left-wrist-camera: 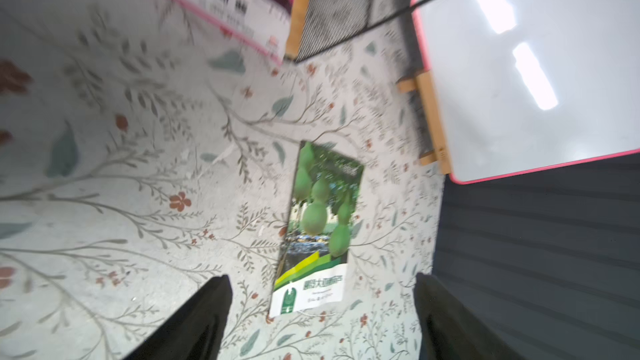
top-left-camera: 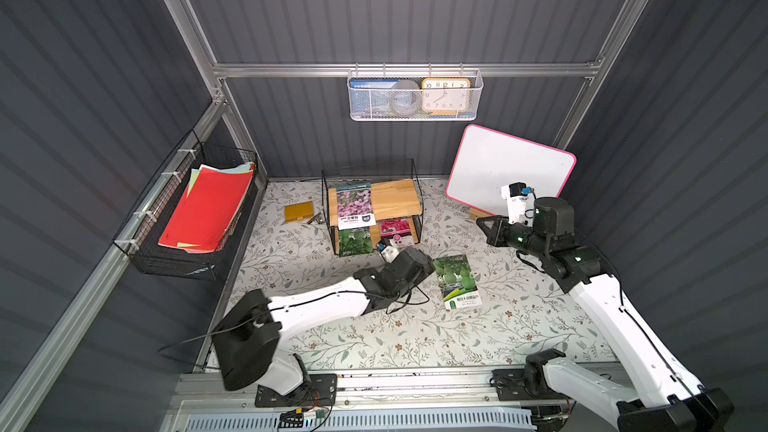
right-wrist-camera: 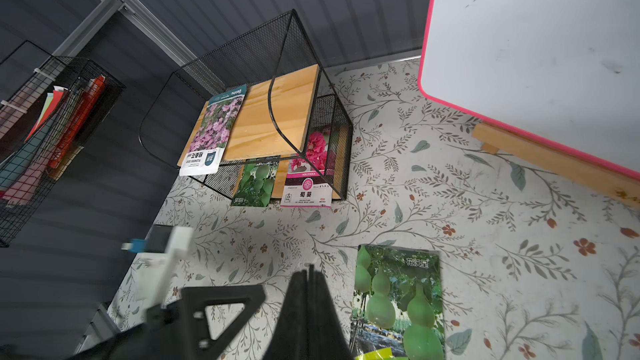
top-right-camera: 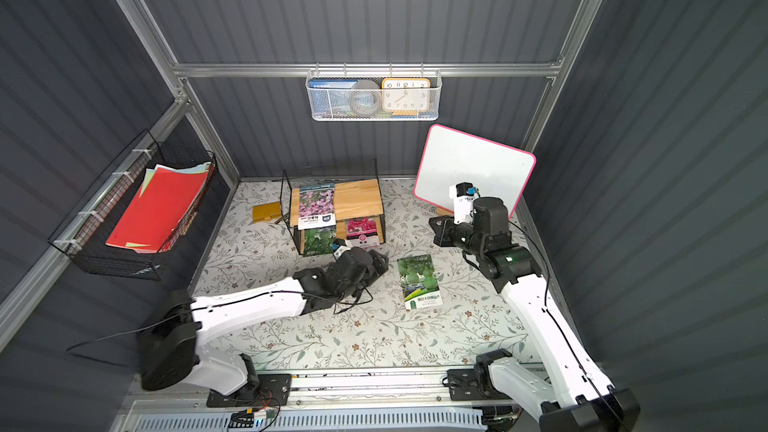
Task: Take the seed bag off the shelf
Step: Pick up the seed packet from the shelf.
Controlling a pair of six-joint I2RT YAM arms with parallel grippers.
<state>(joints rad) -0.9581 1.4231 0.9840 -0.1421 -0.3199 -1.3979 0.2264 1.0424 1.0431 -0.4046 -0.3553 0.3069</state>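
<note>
The shelf (top-left-camera: 395, 195) stands at the back of the table, in the middle. A pink-flower seed bag (top-left-camera: 354, 203) lies on its top board. On the lower board a green seed bag (top-left-camera: 354, 241) and a pink hollyhock bag (top-left-camera: 395, 229) stick out over the front. Another seed bag (top-left-camera: 457, 282) with green gourds lies flat on the table in front of the shelf. My left gripper (left-wrist-camera: 321, 282) is open just beside this bag, well above the table and not touching it. My right gripper (right-wrist-camera: 308, 271) hangs shut and empty to the right.
A pink-rimmed whiteboard (top-left-camera: 511, 168) leans on a wooden stand at the back right. A white mesh basket (top-left-camera: 415, 97) hangs on the back wall. A black wire basket with red papers (top-left-camera: 199, 209) hangs on the left wall. A small yellow-brown block (top-left-camera: 298, 212) lies left of the shelf.
</note>
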